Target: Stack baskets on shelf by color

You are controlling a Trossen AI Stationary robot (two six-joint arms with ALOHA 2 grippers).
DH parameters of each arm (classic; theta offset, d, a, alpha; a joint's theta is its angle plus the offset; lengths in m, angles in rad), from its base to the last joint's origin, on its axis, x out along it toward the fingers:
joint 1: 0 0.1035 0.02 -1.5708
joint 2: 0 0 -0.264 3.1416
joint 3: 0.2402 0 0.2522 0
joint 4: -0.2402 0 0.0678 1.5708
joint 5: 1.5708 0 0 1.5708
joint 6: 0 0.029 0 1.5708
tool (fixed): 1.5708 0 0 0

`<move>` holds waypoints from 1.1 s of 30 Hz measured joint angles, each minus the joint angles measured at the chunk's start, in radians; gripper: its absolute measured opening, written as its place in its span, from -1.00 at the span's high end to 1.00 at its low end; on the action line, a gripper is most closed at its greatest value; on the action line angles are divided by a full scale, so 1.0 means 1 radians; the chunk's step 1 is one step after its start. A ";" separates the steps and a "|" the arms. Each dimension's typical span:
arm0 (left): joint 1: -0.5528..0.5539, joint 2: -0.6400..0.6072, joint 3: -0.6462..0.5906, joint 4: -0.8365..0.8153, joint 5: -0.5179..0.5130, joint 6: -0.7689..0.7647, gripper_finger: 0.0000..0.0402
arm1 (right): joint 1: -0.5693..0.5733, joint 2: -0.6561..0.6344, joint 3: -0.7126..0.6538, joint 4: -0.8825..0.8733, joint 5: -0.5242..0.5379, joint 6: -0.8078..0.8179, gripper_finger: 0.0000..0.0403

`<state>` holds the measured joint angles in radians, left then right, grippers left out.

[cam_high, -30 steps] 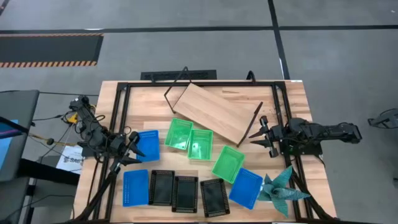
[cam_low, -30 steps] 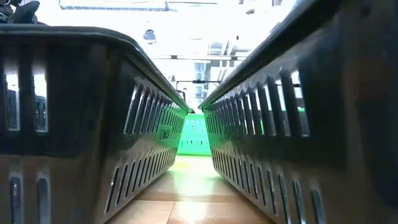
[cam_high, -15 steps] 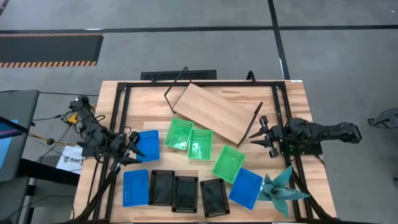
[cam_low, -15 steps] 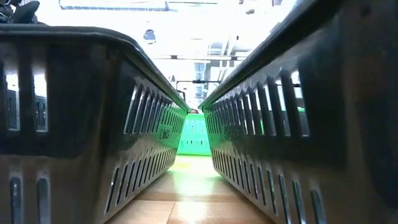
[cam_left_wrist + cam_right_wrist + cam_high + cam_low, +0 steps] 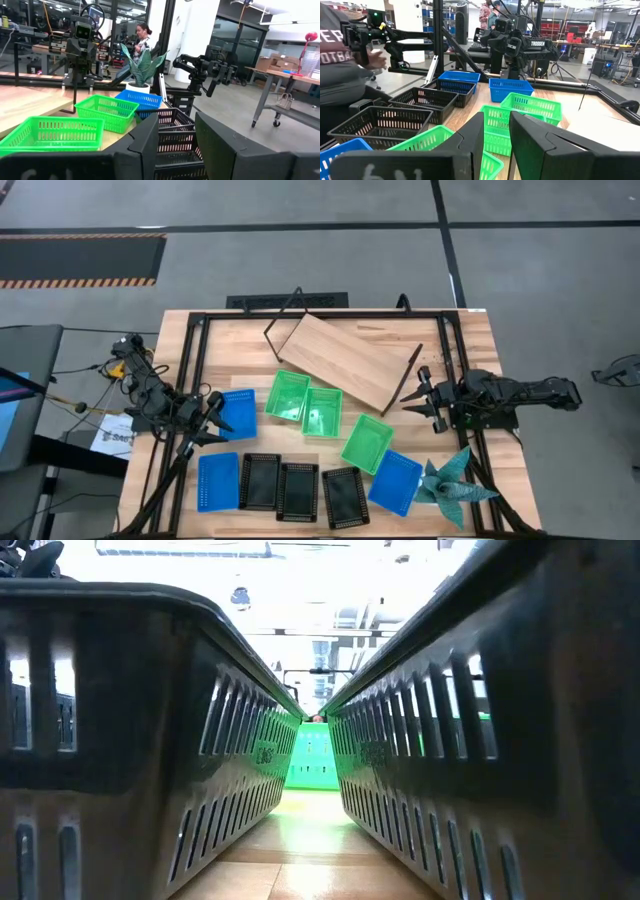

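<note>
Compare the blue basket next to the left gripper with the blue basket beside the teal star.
The blue basket by the left gripper lies square to the table edge, on the table's left. The blue basket by the teal star sits turned at an angle, on the right. Both are empty and alike in size.

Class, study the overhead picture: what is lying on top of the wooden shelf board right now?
Nothing rests on the shelf: its board is bare, with wire frames at both ends. The nearest green basket sits beside its edge on the table, not on it. What lies beneath the board is covered.

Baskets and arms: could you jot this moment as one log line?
baskets: nine loose on table | shelf: bare | left gripper: by blue basket, holding nothing | right gripper: beside shelf, holding nothing
</note>
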<state>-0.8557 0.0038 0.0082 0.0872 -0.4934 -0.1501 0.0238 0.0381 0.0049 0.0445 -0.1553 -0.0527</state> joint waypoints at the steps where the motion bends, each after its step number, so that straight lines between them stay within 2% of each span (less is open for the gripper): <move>1: 0.000 0.000 0.000 0.000 0.000 0.000 0.41 | 0.000 0.000 0.000 0.000 0.000 0.000 0.41; 28: 0.000 0.000 0.000 0.000 -0.019 -0.002 0.41 | -0.033 0.000 0.000 0.006 0.028 0.000 0.41; 33: 0.000 0.000 0.000 0.001 -0.048 -0.029 0.41 | -0.033 0.000 0.000 0.008 0.027 0.000 0.41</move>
<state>-0.8558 0.0038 0.0082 0.0883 -0.5415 -0.1793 -0.0093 0.0383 0.0048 0.0525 -0.1280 -0.0525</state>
